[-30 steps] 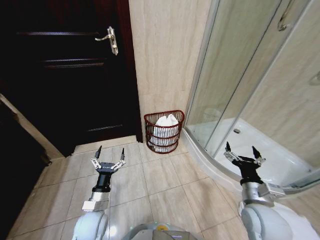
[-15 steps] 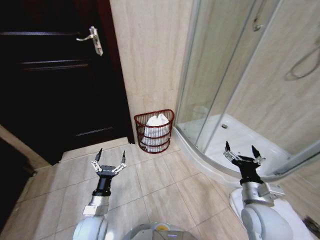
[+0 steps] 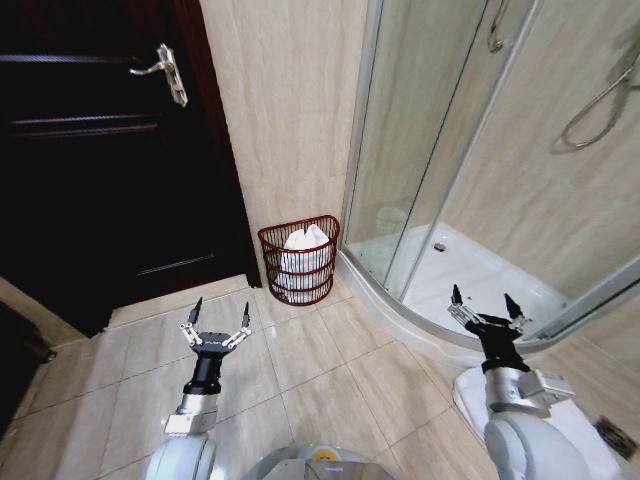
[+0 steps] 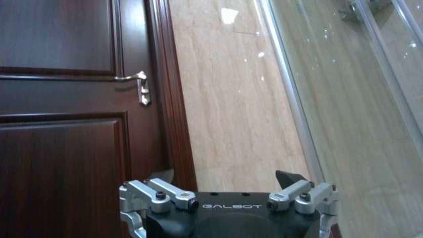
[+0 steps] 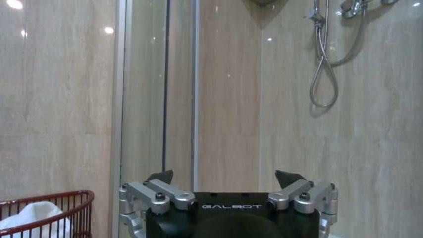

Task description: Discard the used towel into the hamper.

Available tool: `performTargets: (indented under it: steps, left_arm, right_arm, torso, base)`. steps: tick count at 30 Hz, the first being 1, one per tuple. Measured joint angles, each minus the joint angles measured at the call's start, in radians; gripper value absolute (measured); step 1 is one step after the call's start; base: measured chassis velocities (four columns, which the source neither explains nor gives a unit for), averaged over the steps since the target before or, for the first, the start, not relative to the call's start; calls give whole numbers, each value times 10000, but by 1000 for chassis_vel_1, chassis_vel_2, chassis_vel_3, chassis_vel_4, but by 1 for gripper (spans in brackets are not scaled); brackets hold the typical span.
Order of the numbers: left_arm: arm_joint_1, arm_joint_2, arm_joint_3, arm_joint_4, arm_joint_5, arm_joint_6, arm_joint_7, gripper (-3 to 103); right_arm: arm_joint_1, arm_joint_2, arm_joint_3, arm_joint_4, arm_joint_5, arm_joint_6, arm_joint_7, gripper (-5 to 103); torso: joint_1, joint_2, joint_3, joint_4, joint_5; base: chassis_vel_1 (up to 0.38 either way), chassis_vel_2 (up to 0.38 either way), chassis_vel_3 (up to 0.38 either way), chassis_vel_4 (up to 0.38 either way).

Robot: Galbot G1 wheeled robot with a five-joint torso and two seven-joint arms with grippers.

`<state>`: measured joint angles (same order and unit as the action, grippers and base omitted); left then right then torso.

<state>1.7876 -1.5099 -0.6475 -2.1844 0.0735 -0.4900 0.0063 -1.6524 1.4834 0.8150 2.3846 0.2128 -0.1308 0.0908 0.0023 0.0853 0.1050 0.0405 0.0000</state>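
Hamper point(image 3: 299, 260) stands on the floor tiles against the wall, between the dark door point(image 3: 110, 170) and the glass shower enclosure point(image 3: 430, 170), with a white towel point(image 3: 303, 240) already bunched inside it and poking above the rim. My left hand point(image 3: 214, 325) hangs over the tiles, well short of the hamper, fingers spread apart and holding nothing. My right hand point(image 3: 483, 307) sits off to the other side, in front of the shower tray's curb point(image 3: 400, 330), fingers likewise apart and empty.

I judge the drop not yet done, and the risks I watch for now come from moving the base and arms in a tight corner. The right hand is near the curb and the glass; a careless swing or turn could knock the pane or scrape the curb. The used towel point(image 3: 570, 420) lies by my right side, and driving over its edge could snag a wheel. The hamper looks light and openwork, so a nudge from the left arm could tip it and spill the towel inside onto the floor. The door handle point(image 3: 165, 72) is well clear for now.
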Motion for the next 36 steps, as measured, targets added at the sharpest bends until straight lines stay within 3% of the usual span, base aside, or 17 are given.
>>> performTargets:
  steps: [5, 16, 36]
  left_arm:
    - [16, 18, -9, 62, 106, 0, -56, 100]
    - [-110, 41, -12, 146, 80, -124, -69, 100]
    - [-275, 165, -32, 484, -324, -348, 9, 100]
  right_arm:
    - [-56, 27, -27, -12, -7, 48, 2, 100]
    - [-146, 107, -94, -18, -37, 143, 37, 100]
    - [-224, 408, -672, -151, -414, 204, 382, 100]
  torso:
    - [-14, -116, -92, 0, -1]
    - [-19, -592, -563, -1, -1]
    - [-23, -624, -603, -1, -2]
  base:
    - [0, 0, 0, 0]
    - [0, 0, 0, 0]
    - [34, -37, -39, 36]
